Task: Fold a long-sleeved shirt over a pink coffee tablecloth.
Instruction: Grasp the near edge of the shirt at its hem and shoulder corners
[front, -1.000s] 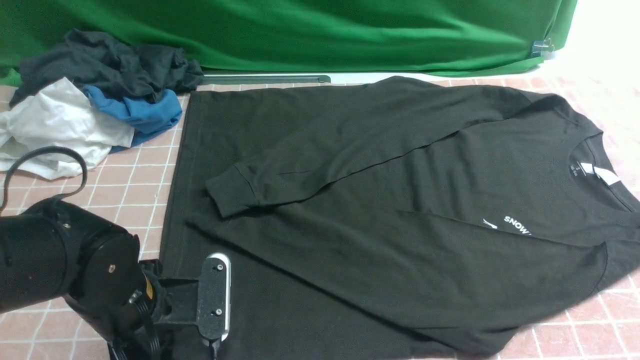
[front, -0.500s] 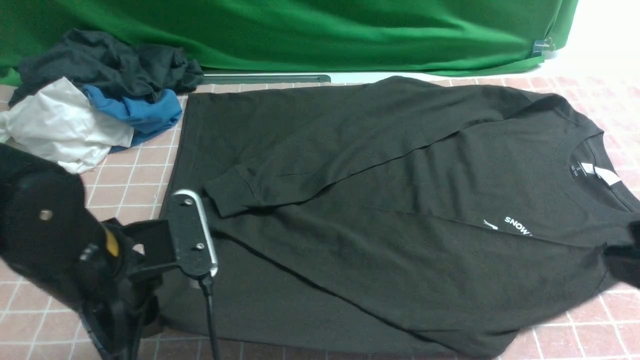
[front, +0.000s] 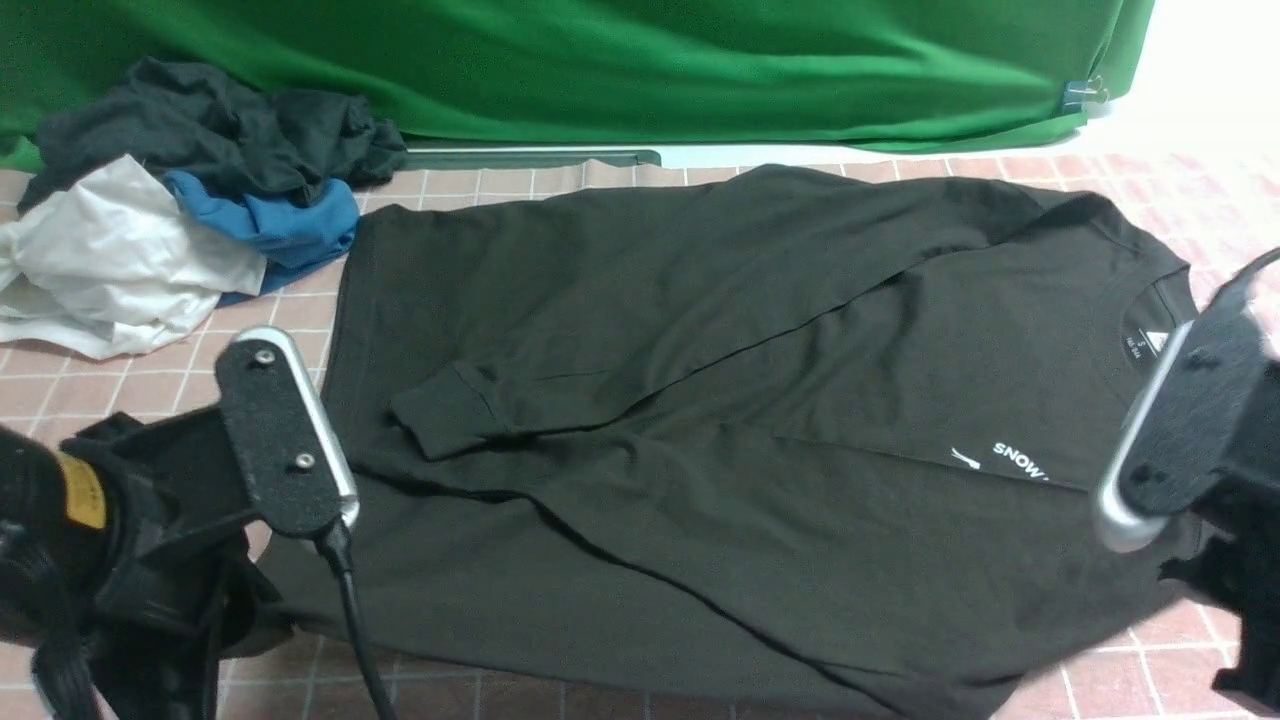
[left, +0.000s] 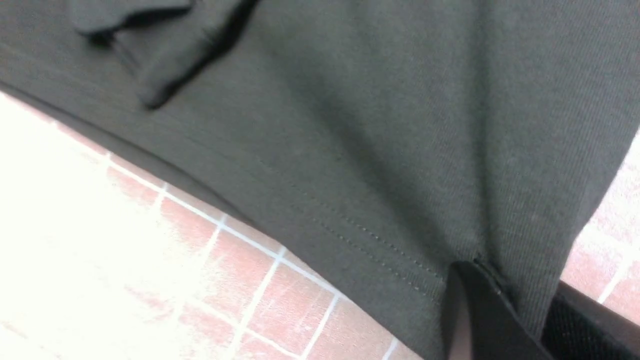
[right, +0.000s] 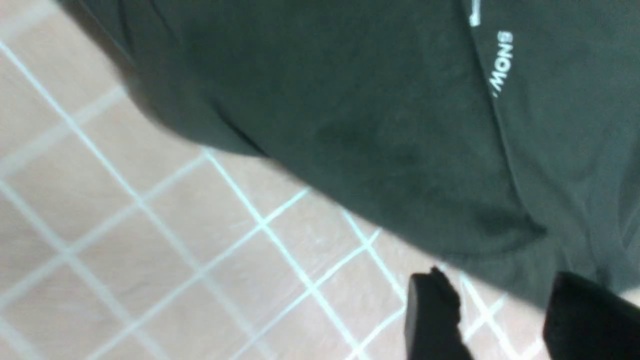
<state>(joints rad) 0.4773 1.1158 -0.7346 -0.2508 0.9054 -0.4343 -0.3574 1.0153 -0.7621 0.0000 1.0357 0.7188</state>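
Note:
The black long-sleeved shirt (front: 700, 400) lies spread on the pink coffee tablecloth (front: 160, 385), hem to the left and collar to the right. Both sleeves are folded across the body, and part of the white "SNOW" print (front: 1020, 460) shows. My left gripper (left: 520, 290) is shut on the shirt (left: 350, 125) at its near hem corner, the fabric pulled taut. My right gripper (right: 500, 295) stands open at the near shoulder edge of the shirt (right: 375, 100), over the tablecloth (right: 150, 225), holding nothing. In the front view the wrists hide both sets of fingers.
A heap of dark, blue and white garments (front: 180, 200) lies at the far left. The green backdrop cloth (front: 600, 60) hangs along the back, held by a clip (front: 1085, 95) at the far right.
My left arm has lifted the near hem corner, dragging the shirt left and baring tablecloth at the back. My right arm has come into view at the right.

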